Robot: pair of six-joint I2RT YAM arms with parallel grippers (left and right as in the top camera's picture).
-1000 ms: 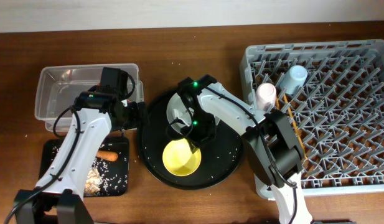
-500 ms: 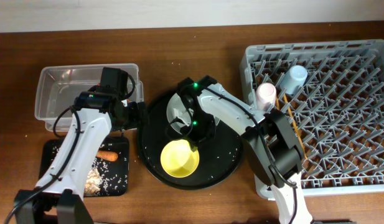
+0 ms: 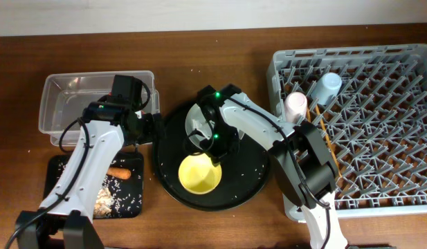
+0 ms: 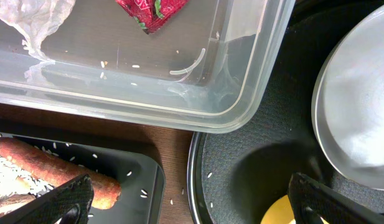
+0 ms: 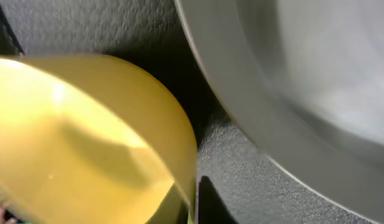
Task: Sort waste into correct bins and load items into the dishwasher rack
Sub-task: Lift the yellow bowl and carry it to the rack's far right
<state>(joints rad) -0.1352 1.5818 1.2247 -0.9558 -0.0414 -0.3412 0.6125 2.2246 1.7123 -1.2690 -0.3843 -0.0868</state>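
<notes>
The yellow bowl (image 3: 199,176) (image 5: 86,137) sits in the round black tray (image 3: 255,181). My right gripper (image 3: 214,153) (image 5: 193,208) is shut on its far rim. The grey-green plate (image 3: 196,119) (image 5: 304,74) lies just beyond, partly under that arm. My left gripper (image 3: 148,128) (image 4: 198,208) hangs open and empty over the gap between the clear tub (image 3: 61,111) and the round tray. In the tub lie the red wrapper (image 4: 151,11) and the white tissue (image 4: 39,18). The carrot stick (image 3: 120,173) (image 4: 55,171) and crumbs lie in the small black tray (image 3: 133,204).
The grey dishwasher rack (image 3: 379,173) fills the right side. It holds the pink cup (image 3: 296,105), the blue cup (image 3: 329,86) and the chopsticks (image 3: 322,131) near its left edge. Loose rice grains dot the round tray.
My right gripper's jaws have closed onto the bowl's rim, and the bowl has shifted slightly. The left arm has not moved.
</notes>
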